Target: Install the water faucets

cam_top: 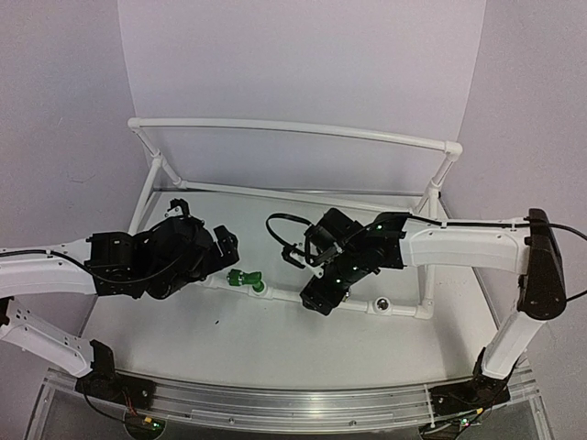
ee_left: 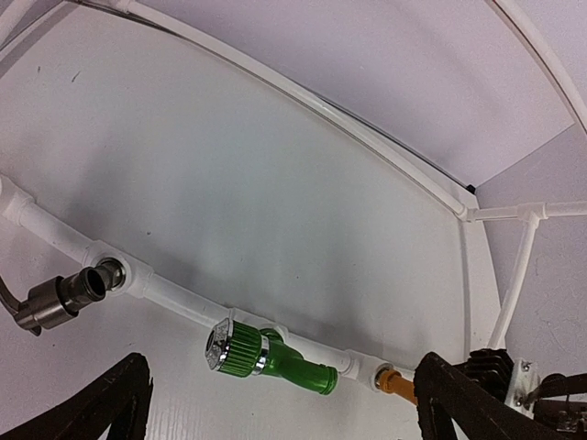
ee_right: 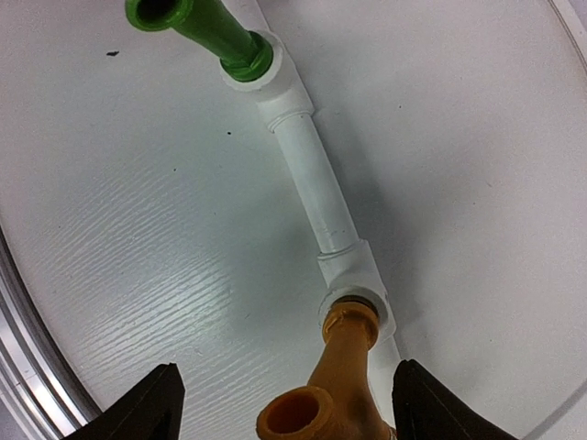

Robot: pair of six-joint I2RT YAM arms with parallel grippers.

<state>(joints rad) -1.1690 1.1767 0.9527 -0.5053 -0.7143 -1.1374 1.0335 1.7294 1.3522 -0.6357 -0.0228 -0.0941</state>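
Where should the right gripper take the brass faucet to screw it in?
Probably the brass faucet by its straight neck beside the white pipe frame, from above: it sticks out sideways there, and the right gripper straddles it, fingers open.

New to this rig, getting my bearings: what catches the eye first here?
The bright green faucet plugged into the white pipe frame, mid-table between the arms. Beside it a brass faucet sits in the next socket, between the right gripper's open fingers; a grey metal faucet meets the socket on the green one's other side.
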